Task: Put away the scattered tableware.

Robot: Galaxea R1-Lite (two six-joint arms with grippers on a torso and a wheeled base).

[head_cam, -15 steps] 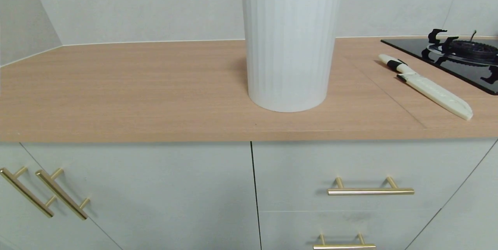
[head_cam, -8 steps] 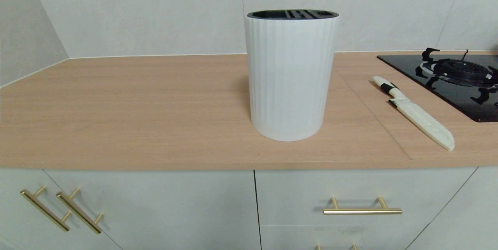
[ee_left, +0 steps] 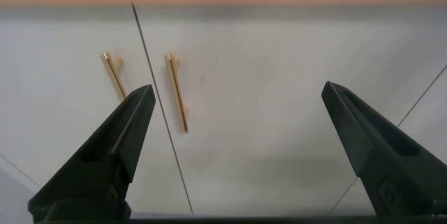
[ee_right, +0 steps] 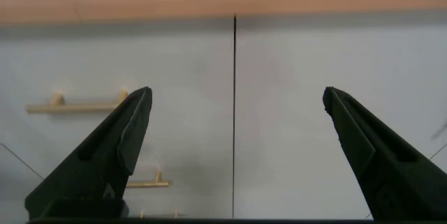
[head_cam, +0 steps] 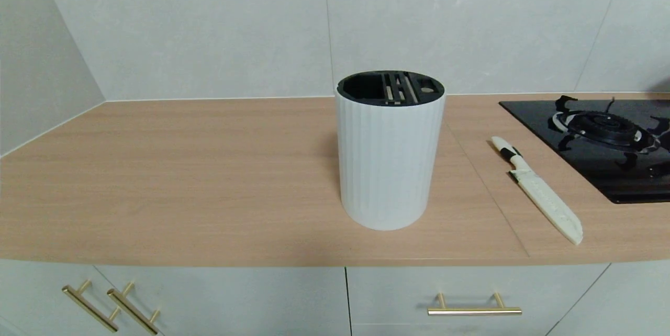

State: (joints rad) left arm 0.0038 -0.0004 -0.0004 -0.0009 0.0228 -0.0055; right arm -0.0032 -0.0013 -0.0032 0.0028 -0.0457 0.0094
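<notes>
In the head view, a cream-white kitchen knife (head_cam: 536, 189) with a black band around its pale handle is lying flat on the light wooden countertop (head_cam: 183, 179). Its handle is pointing toward the back wall and its blade tip toward the counter's front edge. It is resting to the right of a tall white ribbed cylindrical holder (head_cam: 387, 168), well apart from it, and near the black glass gas hob (head_cam: 591, 168) on its other side. The holder is standing upright near the middle of the counter, its black top insert showing several narrow slots and some larger openings. Below the counter, pale grey cabinet fronts (head_cam: 235, 299) are carrying brass bar handles (head_cam: 473, 311). In the left wrist view, the left gripper (ee_left: 237, 88) is holding its two dark fingers wide apart with nothing between them. It is facing the cabinet doors, where two such handles are sitting one on each side of a door seam, and a strip of the wooden counter edge is running beyond. In the right wrist view, the right gripper (ee_right: 237, 91) is likewise spreading its dark fingers wide and empty in front of the cabinet fronts. A small pale shape that looks like the knife's tip is lying on the wooden counter beyond the fingers, well apart from them, with the gripper sitting below counter level.
</notes>
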